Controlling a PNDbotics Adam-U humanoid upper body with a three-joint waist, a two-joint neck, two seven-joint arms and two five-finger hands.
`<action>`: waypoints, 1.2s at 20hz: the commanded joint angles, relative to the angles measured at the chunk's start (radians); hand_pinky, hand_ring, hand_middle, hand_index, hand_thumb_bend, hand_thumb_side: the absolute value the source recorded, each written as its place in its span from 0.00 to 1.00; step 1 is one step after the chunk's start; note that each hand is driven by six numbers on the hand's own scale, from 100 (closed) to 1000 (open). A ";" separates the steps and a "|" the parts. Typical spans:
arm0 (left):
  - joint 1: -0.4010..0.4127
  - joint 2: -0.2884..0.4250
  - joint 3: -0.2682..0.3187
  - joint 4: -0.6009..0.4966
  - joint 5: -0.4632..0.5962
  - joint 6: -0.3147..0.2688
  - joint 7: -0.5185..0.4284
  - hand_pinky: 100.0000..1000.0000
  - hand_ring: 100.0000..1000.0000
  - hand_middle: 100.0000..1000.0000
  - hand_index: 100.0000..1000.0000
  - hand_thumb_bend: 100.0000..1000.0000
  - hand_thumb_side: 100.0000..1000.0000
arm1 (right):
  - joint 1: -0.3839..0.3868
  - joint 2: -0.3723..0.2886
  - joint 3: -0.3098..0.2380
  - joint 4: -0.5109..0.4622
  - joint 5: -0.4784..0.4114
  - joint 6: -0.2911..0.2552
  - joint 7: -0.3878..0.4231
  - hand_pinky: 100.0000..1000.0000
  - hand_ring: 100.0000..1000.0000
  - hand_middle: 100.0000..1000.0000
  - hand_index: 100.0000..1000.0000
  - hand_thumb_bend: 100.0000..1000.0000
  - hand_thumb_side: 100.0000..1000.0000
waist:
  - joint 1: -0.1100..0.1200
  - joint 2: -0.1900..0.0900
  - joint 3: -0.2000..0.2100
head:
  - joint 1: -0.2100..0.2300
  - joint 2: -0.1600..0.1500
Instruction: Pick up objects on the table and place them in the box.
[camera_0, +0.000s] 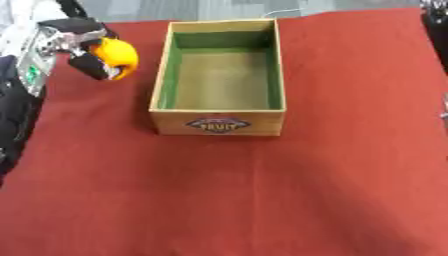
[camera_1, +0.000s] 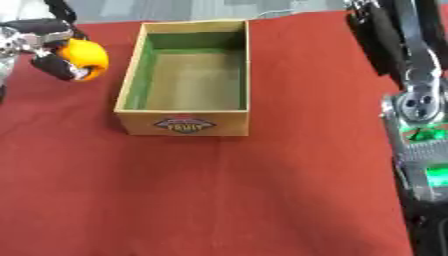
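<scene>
A round orange object (camera_0: 120, 56) is held above the red cloth at the far left, to the left of the box, with my left hand (camera_0: 86, 64) shut on it; black fingers curl round its left side. The wooden box (camera_0: 219, 118) with green inner walls and a "FRUIT" label stands at the middle back, and nothing shows inside it. My right hand (camera_1: 392, 41) is at the far right edge, fingers straight and pointing away, holding nothing.
A red cloth (camera_0: 262, 200) covers the table. My right forearm (camera_1: 422, 145), silver with green lights, runs along the right edge in the right eye view. Grey floor lies beyond the far edge of the table.
</scene>
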 joint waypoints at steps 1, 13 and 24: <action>-0.034 0.029 0.008 -0.063 0.047 0.004 -0.006 0.34 0.47 0.45 0.71 0.00 0.19 | -0.010 -0.009 -0.008 -0.020 -0.008 -0.001 -0.005 0.80 0.83 0.59 0.84 0.09 1.00 | -0.003 -0.029 0.002 | -0.005 0.005; -0.072 -0.076 -0.052 -0.280 0.198 0.022 -0.014 0.30 0.45 0.43 0.69 0.00 0.20 | -0.016 0.000 -0.007 -0.020 -0.007 -0.004 -0.005 0.80 0.83 0.59 0.84 0.09 1.00 | -0.008 -0.034 -0.006 | 0.003 0.008; -0.064 -0.185 -0.098 -0.238 0.172 0.028 -0.040 0.31 0.46 0.46 0.70 0.00 0.26 | -0.020 0.009 -0.005 -0.020 -0.006 -0.008 -0.005 0.80 0.83 0.59 0.84 0.09 1.00 | -0.003 -0.034 -0.021 | 0.011 0.003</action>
